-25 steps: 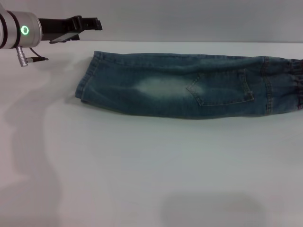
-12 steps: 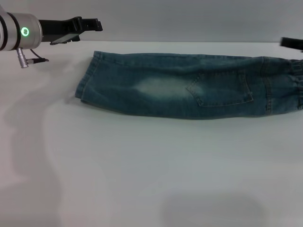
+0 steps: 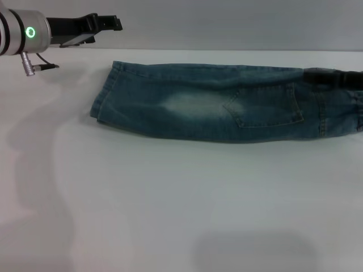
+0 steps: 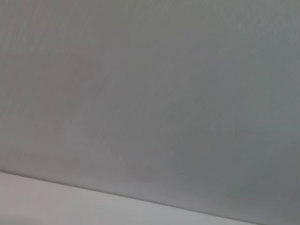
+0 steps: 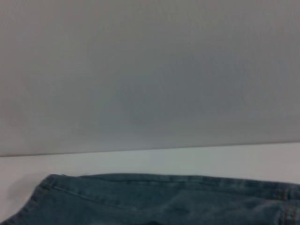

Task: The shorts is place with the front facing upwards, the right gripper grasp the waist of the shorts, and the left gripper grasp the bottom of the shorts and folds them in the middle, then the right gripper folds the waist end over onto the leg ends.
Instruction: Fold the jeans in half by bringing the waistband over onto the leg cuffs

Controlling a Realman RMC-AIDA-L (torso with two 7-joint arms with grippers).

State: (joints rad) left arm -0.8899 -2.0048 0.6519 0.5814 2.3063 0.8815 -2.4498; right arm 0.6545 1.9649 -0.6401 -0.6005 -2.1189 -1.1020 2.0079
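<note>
Worktop: white, broad, carrying all else. Shorts: denim, already doubled lengthwise into one long strip, lying flat across the far half of the worktop. Leg ends: hemmed, at the robot's left end of the strip. Waist: ruffled band at the right end, running out of the head view. Right tool: dark, low over the waist end near its far edge; spread or pressed together cannot be told. Left tool: raised beyond the far-left corner, well apart from the cloth, apparently idle; its fingers are spread wide. Step in hand, by judgement: seizing the waist. Best done by pinching both layers squarely at the band, then lifting high enough to carry it over without dragging the leg ends askew.
</note>
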